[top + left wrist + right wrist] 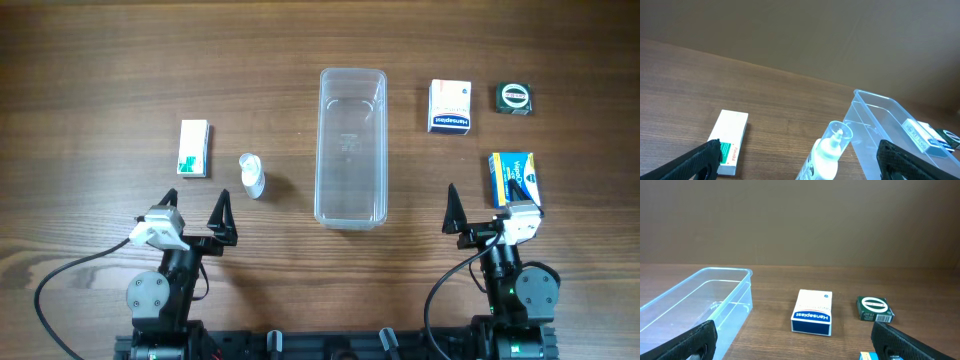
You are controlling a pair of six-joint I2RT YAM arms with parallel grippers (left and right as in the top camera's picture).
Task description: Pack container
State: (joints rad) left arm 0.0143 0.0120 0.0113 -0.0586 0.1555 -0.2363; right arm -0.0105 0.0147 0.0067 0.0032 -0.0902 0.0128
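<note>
The clear plastic container (pixel 351 146) stands empty at the table's middle; it also shows in the left wrist view (pixel 890 130) and the right wrist view (pixel 695 305). Left of it lie a white and green box (pixel 194 148) and a small white bottle (pixel 252 175), both seen in the left wrist view as box (pixel 730 135) and bottle (pixel 827 155). Right of it lie a white and blue Hansaplast box (pixel 450 106), a dark green box (pixel 515 97) and a blue box (pixel 512 178). My left gripper (pixel 195 215) and right gripper (pixel 490 215) are open and empty near the front edge.
The Hansaplast box (pixel 812 311) and the green box (pixel 875 308) lie ahead of my right gripper. A corner of the blue box (pixel 872 356) shows at the bottom. Bare wooden tabletop (pixel 100 80) surrounds everything.
</note>
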